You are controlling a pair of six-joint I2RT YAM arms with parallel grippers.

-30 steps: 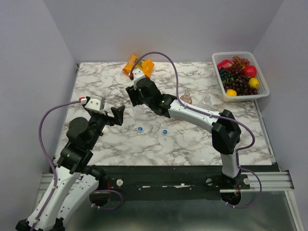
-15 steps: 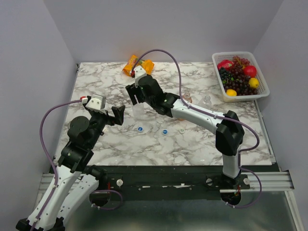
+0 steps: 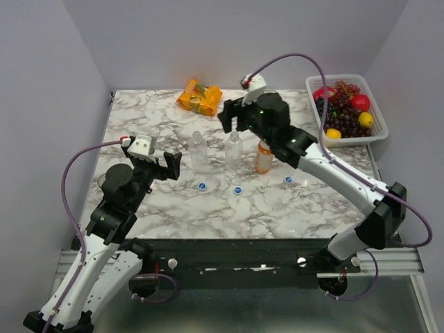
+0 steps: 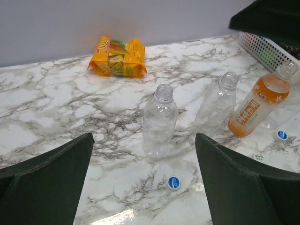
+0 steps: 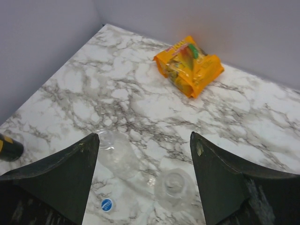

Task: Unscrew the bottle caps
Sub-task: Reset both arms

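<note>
Two clear bottles and an orange-liquid bottle stand in a row mid-table, all three necks bare. In front of them lie blue bottle caps and a white cap. My right gripper hangs open above and behind the middle bottle, holding nothing. The left bottle shows by its left finger. My left gripper is open, high at the left, facing the nearest clear bottle, with a blue cap on the marble between its fingers.
An orange snack packet lies at the back of the table. A white basket of fruit sits at the back right corner. Grey walls close off the left, back and right of the marble table.
My right gripper opened wider and swung from over the left clear bottle to the right and back, and its arm no longer covers the clear bottles. The left arm barely moved.
</note>
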